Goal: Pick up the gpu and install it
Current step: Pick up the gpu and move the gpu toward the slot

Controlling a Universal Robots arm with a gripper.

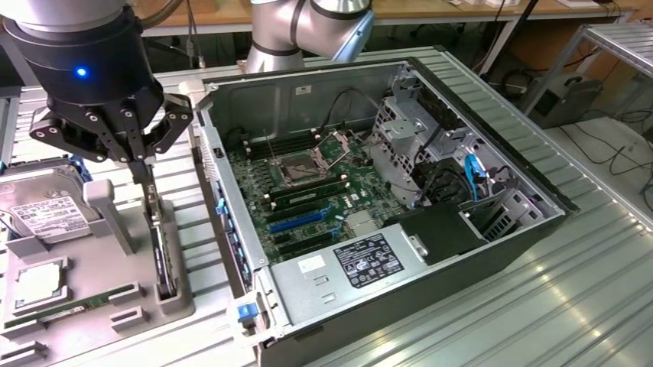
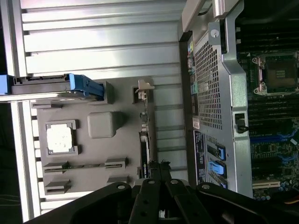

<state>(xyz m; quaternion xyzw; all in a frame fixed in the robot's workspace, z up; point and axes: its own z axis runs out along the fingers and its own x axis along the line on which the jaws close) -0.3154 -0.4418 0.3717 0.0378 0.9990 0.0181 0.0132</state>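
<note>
- gripper: black linkage nearest the wrist camera; in the exterior view it hangs at 10 o'clock with a blue light on its body. the fingers are drawn together on the upper edge of the gpu, at one end of the card.
- gpu: thin, flat, dark slab seen edge-on, standing upright on its long edge in a slot of the grey tray. in the wrist view it reads as a narrow dark strip, with a pale metal piece at the end away from the fingers.
- orientation: in the exterior view the long axis runs from the gripped end at 12 o'clock to the free end at about 6 o'clock, near parallel to the side wall of the computer case. the card lies just outside that wall, at 9 o'clock of the case.
- tray contents: at 9 o'clock of the gpu sit a hard drive, a processor and a green memory stick, each in its own recess.
- writing: the hard drive carries a white label, and the power supply a black-and-white one; neither can be read.
- case interior: green motherboard with blue and black slots, lid off.
- support: ribbed metal table under tray and case.
</note>
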